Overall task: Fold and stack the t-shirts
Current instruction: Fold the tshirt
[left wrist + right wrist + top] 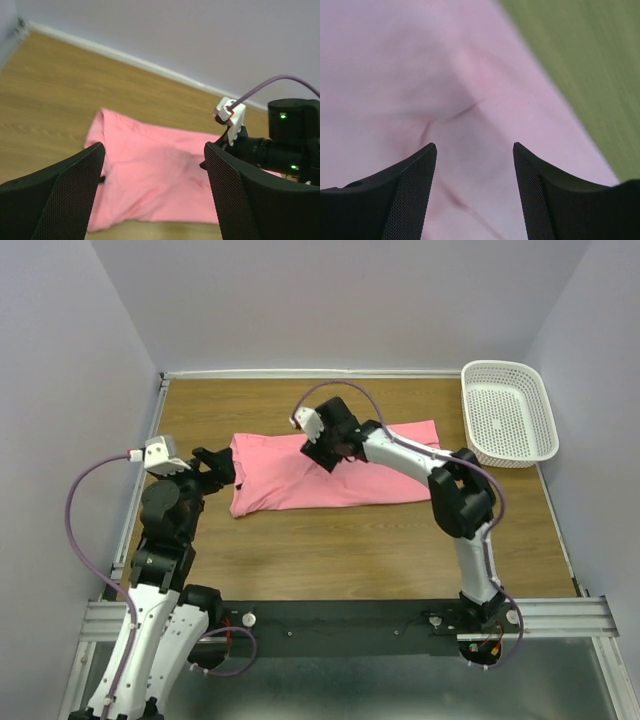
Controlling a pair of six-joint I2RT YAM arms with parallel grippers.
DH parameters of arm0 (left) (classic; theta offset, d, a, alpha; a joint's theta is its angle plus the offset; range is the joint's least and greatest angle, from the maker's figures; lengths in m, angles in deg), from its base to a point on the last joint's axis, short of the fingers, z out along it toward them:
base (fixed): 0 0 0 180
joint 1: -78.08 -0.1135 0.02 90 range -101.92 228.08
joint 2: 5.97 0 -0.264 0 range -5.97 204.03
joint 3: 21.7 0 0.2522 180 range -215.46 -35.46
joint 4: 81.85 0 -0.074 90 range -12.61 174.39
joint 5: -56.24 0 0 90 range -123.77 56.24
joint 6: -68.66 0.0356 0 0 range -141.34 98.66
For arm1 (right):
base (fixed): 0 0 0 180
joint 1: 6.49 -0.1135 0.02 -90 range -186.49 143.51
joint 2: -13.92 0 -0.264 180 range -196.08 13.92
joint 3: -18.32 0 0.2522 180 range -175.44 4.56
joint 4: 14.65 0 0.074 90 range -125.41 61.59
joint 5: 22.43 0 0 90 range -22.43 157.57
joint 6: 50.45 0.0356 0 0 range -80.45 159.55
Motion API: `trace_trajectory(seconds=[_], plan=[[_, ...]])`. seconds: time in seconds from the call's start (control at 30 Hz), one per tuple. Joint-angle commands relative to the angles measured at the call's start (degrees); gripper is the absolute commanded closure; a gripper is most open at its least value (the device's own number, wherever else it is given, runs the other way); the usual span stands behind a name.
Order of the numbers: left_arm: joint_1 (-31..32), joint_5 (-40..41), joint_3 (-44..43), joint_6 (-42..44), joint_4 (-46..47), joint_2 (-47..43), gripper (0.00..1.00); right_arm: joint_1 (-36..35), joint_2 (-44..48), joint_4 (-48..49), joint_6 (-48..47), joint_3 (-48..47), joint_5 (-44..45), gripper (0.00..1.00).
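Note:
A salmon-pink t-shirt (300,478) lies folded into a long band on the wooden table (350,550), running left to right. My left gripper (217,466) is open and empty at the shirt's left end; in the left wrist view the shirt (150,175) shows between its fingers (75,190). My right gripper (322,452) is open, just above the shirt's upper middle; in the right wrist view wrinkled pink cloth (445,100) fills the gap between its fingers (410,195), with bare table beyond the shirt's edge. I cannot tell whether the fingers touch the cloth.
A white perforated plastic basket (508,412) stands empty at the back right corner. Pale walls close the table at the back and sides. The right arm (280,145) shows in the left wrist view, over the shirt's far end.

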Motion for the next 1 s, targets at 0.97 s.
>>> trace_trajectory(seconds=[0.97], plan=[[-6.01,-0.7,16.38,-44.56,-0.37,31.69,0.37,1.14,32.96,-3.38,-13.12,37.22,-32.11,0.32]])
